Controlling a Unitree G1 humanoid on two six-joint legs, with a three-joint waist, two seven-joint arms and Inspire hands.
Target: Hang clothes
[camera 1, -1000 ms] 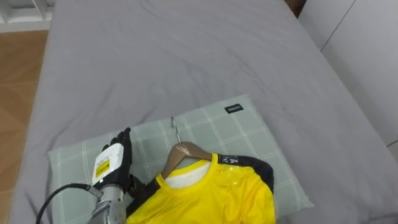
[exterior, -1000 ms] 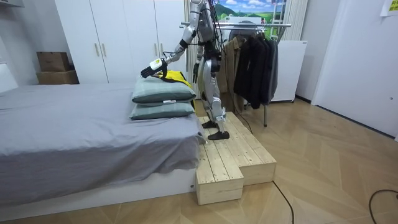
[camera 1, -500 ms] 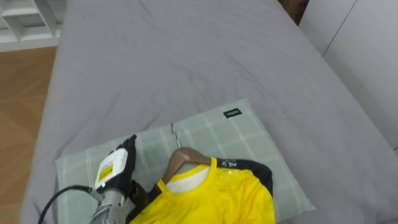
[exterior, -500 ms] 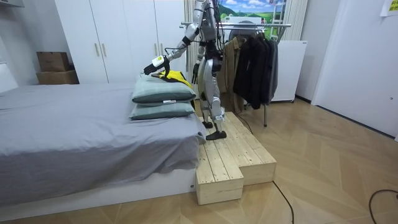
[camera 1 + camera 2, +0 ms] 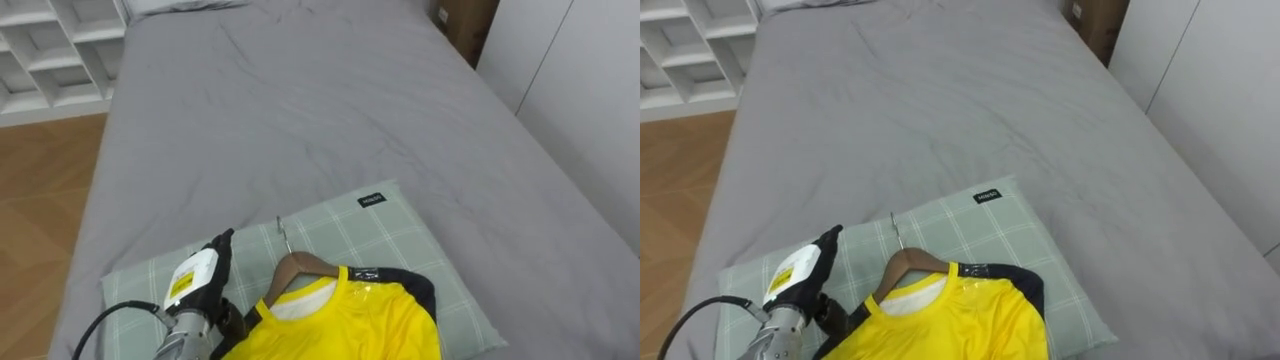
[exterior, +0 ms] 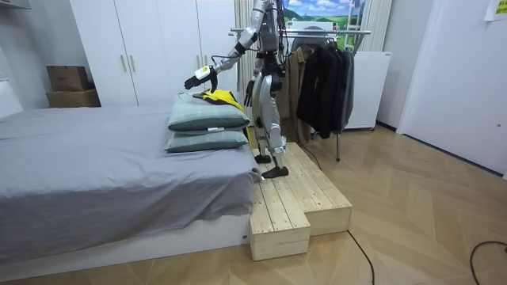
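A yellow shirt (image 5: pixel 345 320) with black sleeves sits on a wooden hanger (image 5: pixel 300 265). It lies on a green checked pillow (image 5: pixel 340 225) at the near end of the bed, the metal hook pointing away from me. My left hand (image 5: pixel 195 280) hovers just left of the shirt's shoulder, back up and fingers stretched. I cannot tell whether its thumb touches the black sleeve. In the room view I stand upright on a wooden platform (image 6: pixel 297 198) beside the bed. There the left hand (image 6: pixel 196 77) is raised above the pillows (image 6: pixel 207 117) and the shirt (image 6: pixel 223 97).
The grey bed (image 5: pixel 300 100) stretches away ahead. A white shelf (image 5: pixel 50 50) and wooden floor lie to the left, a cardboard box (image 5: pixel 462 25) at the far right. Behind me a clothes rack (image 6: pixel 317 32) holds dark garments (image 6: pixel 325 79).
The eye view has shifted, showing more of the far bed and the shelf. In the room view the left hand has risen above the pillow. The shirt lies where it was.
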